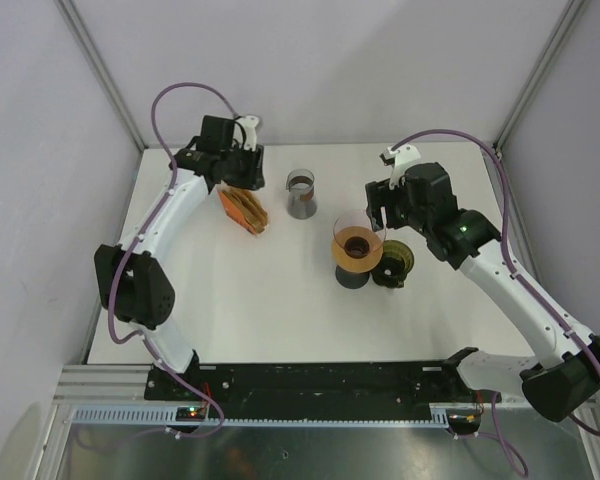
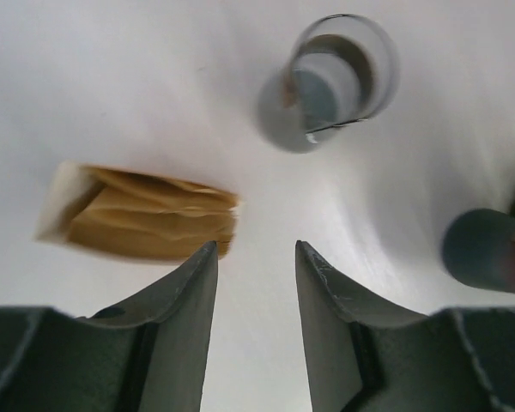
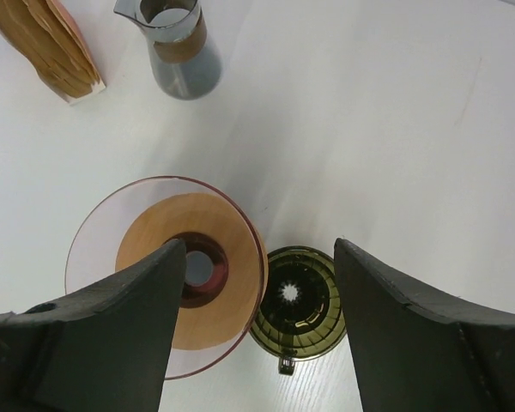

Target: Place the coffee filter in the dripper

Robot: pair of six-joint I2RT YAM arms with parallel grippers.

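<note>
A stack of brown paper coffee filters (image 1: 244, 209) lies on its side on the white table. My left gripper (image 1: 238, 183) hovers high above it, open and holding nothing. In the left wrist view the filters (image 2: 146, 215) sit ahead and to the left, and the left fingertip (image 2: 208, 257) is close to their right end. A pink see-through dripper (image 1: 358, 244) with a brown ring inside stands on a dark base. A dark green dripper (image 1: 393, 262) sits beside it. My right gripper (image 1: 380, 218) hangs open well above the two.
A glass carafe (image 1: 301, 193) with a brown collar stands between the filters and the pink dripper. It also shows in both wrist views: carafe (image 2: 335, 81), carafe (image 3: 176, 43). Enclosure walls close the table at the back and on both sides.
</note>
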